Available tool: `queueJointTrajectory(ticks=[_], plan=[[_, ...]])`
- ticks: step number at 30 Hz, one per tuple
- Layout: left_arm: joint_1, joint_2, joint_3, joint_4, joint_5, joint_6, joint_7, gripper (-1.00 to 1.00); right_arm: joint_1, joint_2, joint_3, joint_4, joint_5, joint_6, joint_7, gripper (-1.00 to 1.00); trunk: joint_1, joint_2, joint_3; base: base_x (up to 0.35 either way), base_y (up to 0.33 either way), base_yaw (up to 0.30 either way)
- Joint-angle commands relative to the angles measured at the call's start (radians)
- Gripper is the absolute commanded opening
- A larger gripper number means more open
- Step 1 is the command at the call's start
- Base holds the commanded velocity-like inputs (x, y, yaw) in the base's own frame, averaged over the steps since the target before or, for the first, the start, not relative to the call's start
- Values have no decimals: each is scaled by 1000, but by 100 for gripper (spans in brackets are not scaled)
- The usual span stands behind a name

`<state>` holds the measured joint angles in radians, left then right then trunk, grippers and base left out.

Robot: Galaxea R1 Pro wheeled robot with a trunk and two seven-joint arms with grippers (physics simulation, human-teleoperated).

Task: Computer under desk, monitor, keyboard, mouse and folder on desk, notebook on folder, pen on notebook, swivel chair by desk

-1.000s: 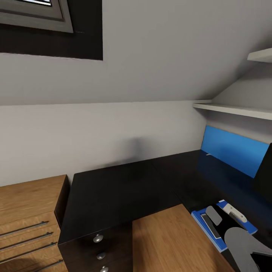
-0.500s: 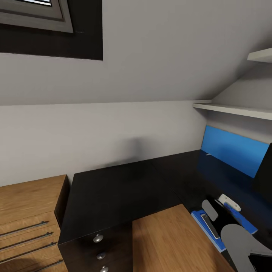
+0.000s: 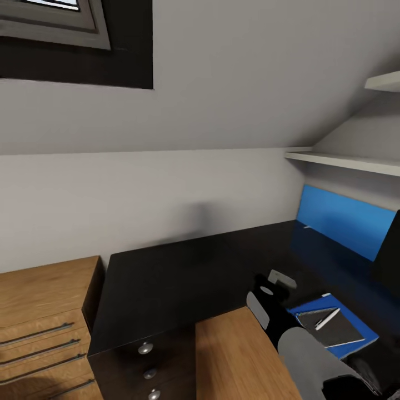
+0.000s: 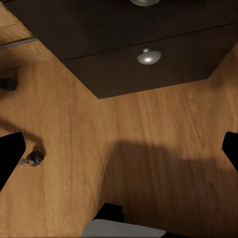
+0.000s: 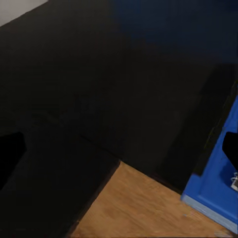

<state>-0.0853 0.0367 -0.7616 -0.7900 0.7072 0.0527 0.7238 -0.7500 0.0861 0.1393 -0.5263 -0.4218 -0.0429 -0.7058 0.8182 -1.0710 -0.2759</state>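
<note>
- Head view: the desk (image 3: 166, 278) fills the middle ground, its glossy black top running from the wooden dresser (image 3: 39, 311) at left to the far right corner under a white shelf (image 3: 344, 161).
- The folder (image 3: 355, 347), bright blue, lies flat on the desk's near right part. The notebook (image 3: 330, 328), dark grey, lies on top of it, and the pen (image 3: 326, 318), a slim white stick, rests diagonally on the notebook.
- A blue panel (image 3: 344, 222) stands against the wall at the far right, mirrored in the desk top.
- The right gripper (image 3: 272, 294) is over the desk just left of the folder, clear of the stack. Its grey forearm enters from the near right.
- Right wrist view: both black fingertips (image 5: 10, 156) sit at opposite edges of the frame, so the claw is spread with nothing between. Below lie the black desk top, a strip of wood floor (image 5: 144, 208) and the folder's blue corner.
- Left wrist view: the left gripper (image 4: 119, 153) is likewise spread wide and empty above the floor. It looks at the desk's dark drawer unit (image 4: 148, 54) with a round silver knob (image 4: 148, 57), a detail seen smaller in the head view.
</note>
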Motion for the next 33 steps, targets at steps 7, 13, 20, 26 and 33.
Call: queueJointTrajectory(ticks=[7, 13, 20, 26, 33], plan=[[-1, -1, -4, 3, 2, 6, 8, 100, 2, 57, 89, 21, 17, -4, -4, 100, 0, -1, -1, -288, 0, 222], [-1, 3, 1, 5, 3, 4, 9, 100, 3, 68, 205, 51, 19, -6, 2, 100, 0, -1, -1, -333, 0, 275], [-1, 5, 4, 9, 5, 3, 9, 100, 3, 69, 250, 107, 18, -69, 27, 100, 0, -1, -1, -336, 0, 279], [-1, 2, 35, 56, 7, -80, 10, 100, 11, 69, 253, 438, 17, -300, 228, 100, 0, -1, -1, -337, 0, 280], [-1, 2, 47, 54, 10, -163, 12, 100, 211, 16, 252, 544, 24, -425, 413, 100, -12, 20, 8, -280, 0, 119]])
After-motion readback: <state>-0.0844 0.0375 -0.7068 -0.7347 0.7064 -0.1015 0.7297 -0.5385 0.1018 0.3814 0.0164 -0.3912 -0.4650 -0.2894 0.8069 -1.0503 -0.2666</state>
